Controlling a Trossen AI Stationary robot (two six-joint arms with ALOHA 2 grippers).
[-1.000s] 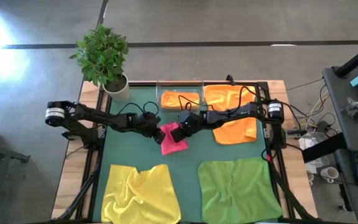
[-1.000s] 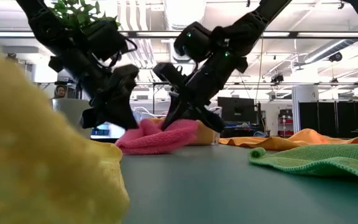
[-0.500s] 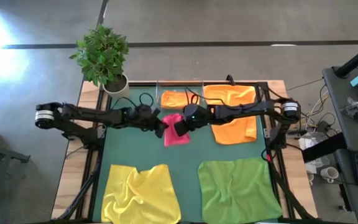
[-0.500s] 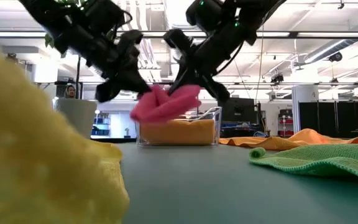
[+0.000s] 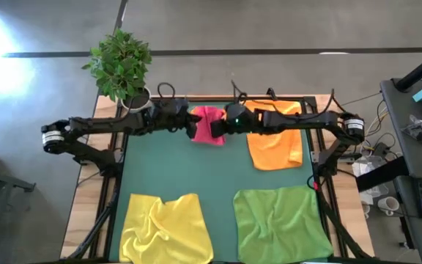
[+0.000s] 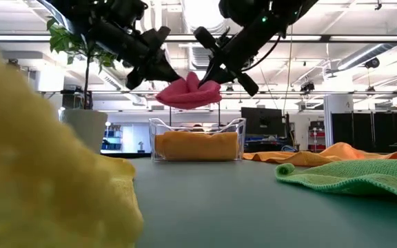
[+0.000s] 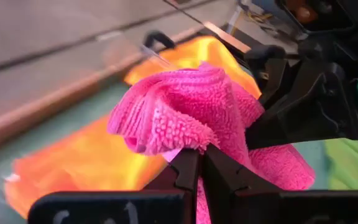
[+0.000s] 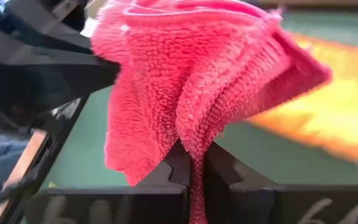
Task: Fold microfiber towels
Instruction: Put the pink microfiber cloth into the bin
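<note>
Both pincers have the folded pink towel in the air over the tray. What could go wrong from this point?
1. The left pincer and right pincer each pinch only an edge of the pink towel, which sags between them; uneven release could let the fold open.
2. The clear tray already holds a folded orange towel; the pink one may land askew or catch on the rim.
3. The pincers sit very close together and could bump while lowering.

From above, I can't see the tray (image 6: 197, 141); the pink towel (image 5: 209, 125) covers it. Yellow towel (image 5: 165, 229) and green towel (image 5: 277, 221) run off the picture's bottom edge.
</note>
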